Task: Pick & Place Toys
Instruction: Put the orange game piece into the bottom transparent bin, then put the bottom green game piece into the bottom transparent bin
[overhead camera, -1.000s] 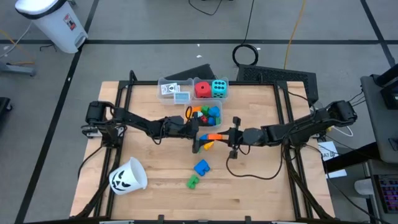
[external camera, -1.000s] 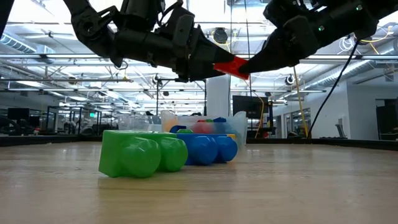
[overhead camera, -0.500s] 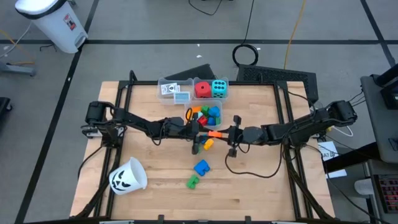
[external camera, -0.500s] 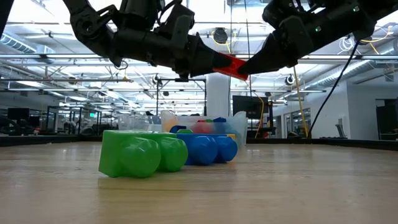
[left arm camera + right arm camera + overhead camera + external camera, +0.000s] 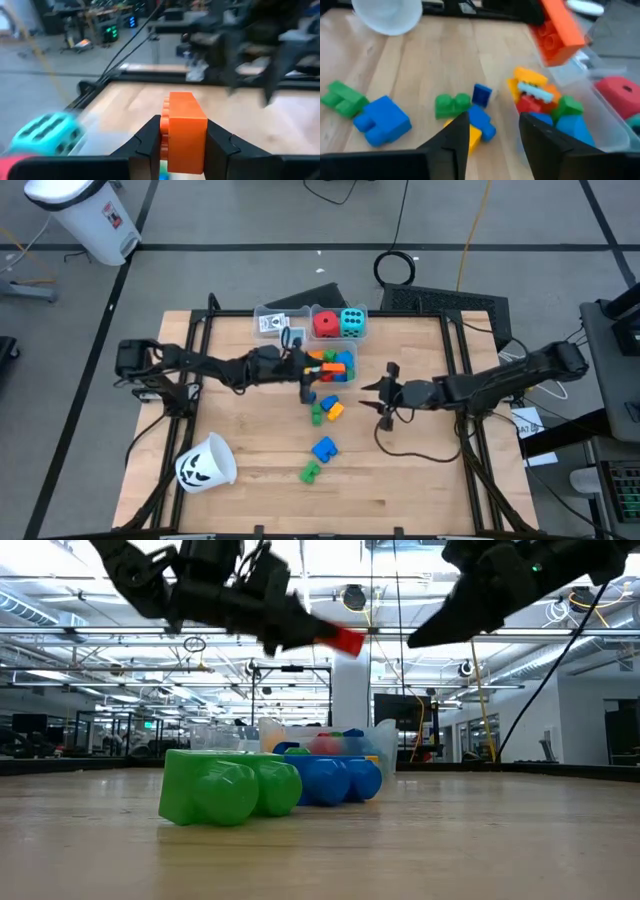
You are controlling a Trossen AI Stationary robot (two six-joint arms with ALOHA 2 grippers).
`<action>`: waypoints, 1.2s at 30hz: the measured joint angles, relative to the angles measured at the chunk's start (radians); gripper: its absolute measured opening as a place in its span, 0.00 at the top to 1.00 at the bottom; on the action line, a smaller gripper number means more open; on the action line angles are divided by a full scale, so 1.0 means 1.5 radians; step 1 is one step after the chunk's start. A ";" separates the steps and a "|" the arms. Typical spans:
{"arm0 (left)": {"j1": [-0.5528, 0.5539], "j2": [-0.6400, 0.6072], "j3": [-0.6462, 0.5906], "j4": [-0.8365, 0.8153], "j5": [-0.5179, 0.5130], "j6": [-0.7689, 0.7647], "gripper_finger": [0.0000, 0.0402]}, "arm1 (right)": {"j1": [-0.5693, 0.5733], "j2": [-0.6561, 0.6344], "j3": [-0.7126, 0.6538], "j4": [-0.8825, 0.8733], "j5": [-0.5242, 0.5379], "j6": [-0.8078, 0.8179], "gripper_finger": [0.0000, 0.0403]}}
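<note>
My left gripper (image 5: 182, 147) is shut on an orange block (image 5: 186, 125) and holds it in the air by the clear bin of blocks (image 5: 335, 364); the low view shows the block (image 5: 347, 641) too. My right gripper (image 5: 374, 393) hangs open to that bin's right, with nothing between its fingers (image 5: 492, 142). Loose on the table lie a green, a yellow and a blue block (image 5: 323, 411), a bigger blue block (image 5: 323, 448) and a green block (image 5: 311, 471). A red die (image 5: 325, 324) and a cyan die (image 5: 352, 323) sit in a far bin. My left gripper pinches the orange block's two opposite sides (image 5: 169, 131) between its two fingers. The fingers come nearly level from the table's left. The block juts out past the fingertips (image 5: 300, 632) and is lifted clear, above the table.
A white cup with a black pumpkin face (image 5: 205, 463) lies on its side at the near left. A clear bin with white cards (image 5: 277, 325) stands at the far edge beside the dice bin. Bare wood lies at the near right (image 5: 420, 480).
My left gripper has shut on the orange block that my right gripper held. My right gripper has opened, let go and drawn back toward the table's right edge. My left gripper has risen and gone toward the far edge and the block bin, carrying the block.
</note>
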 joint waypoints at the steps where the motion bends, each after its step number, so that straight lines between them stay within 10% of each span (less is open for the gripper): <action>1: 0.012 0.000 -0.012 0.003 0.001 -0.004 0.76 | 0.000 -0.009 0.000 -0.014 -0.002 0.006 0.63; 14: 0.057 0.007 -0.106 0.015 -0.119 -0.054 0.74 | 0.000 -0.027 0.000 -0.016 -0.001 0.013 0.65; 25: 0.057 0.007 -0.106 0.017 -0.124 -0.073 0.41 | 0.000 -0.027 0.000 -0.011 0.000 0.013 0.64; 36: -0.031 -0.071 -0.101 0.015 0.026 -0.093 0.35 | 0.000 -0.027 0.000 -0.012 0.000 0.013 0.63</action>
